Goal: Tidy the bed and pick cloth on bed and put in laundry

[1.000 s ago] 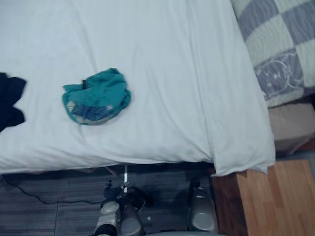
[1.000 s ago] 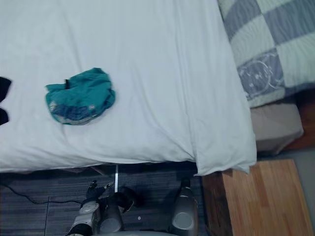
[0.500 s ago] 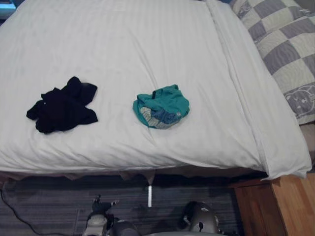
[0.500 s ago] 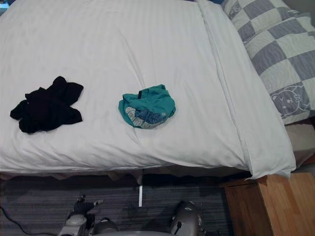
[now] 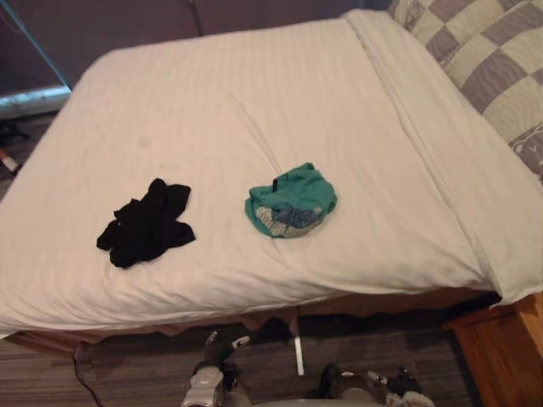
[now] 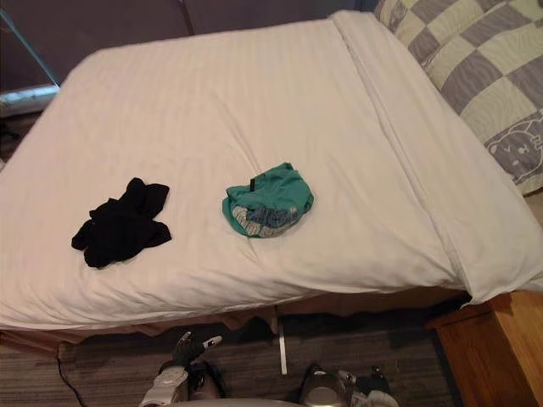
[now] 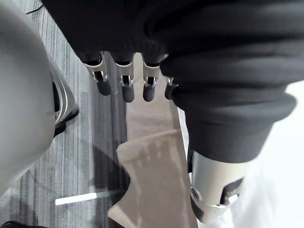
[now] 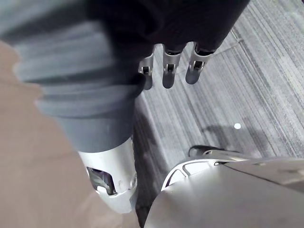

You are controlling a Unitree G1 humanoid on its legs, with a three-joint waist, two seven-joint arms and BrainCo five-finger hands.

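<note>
Teal cloth (image 5: 291, 200) lies crumpled on the white bed (image 5: 254, 93), toward its near edge, and we see a black cloth (image 5: 144, 223) bunched on the sheet to its left, the two apart. Our left hand (image 7: 122, 84) and right hand (image 8: 169, 72) hang above the grey striped floor (image 8: 256, 80), fingers straight and relaxed, holding nothing. At the bed's right end we see a checked quilt (image 5: 492, 59).

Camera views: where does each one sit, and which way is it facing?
Left eye view: on the head, looking down at bed, black cloth, green cloth.
Right eye view: beside it, sharing that scene.
Left wrist view: along the open left hand, towards floor.
Right wrist view: along the open right hand, towards floor.
</note>
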